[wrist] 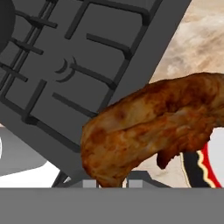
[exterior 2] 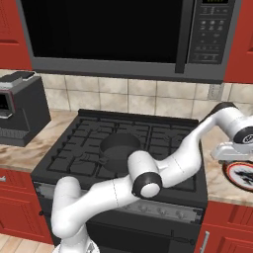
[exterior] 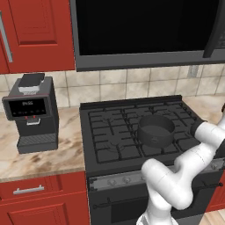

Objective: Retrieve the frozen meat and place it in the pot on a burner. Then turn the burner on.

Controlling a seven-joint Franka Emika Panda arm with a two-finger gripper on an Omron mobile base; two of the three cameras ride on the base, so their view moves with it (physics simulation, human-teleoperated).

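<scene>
The frozen meat [wrist: 148,127], a reddish-brown lump, hangs close in front of the hand camera. My gripper [wrist: 113,183] is shut on it, with the fingertips showing on either side of its narrow end. In the right base view the gripper [exterior 2: 232,154] is over the counter to the right of the stove, just above a plate [exterior 2: 242,174]. The dark grey pot [exterior: 156,129] [exterior 2: 118,150] stands on a front-middle burner [exterior: 149,141], well to the left of the gripper. The pot looks empty.
The plate [wrist: 199,168] has a red, black and white rim and lies under the meat. Stove knobs [exterior 2: 163,210] line the front panel. A coffee machine [exterior: 33,112] stands on the left counter. A microwave [exterior 2: 123,34] hangs over the stove.
</scene>
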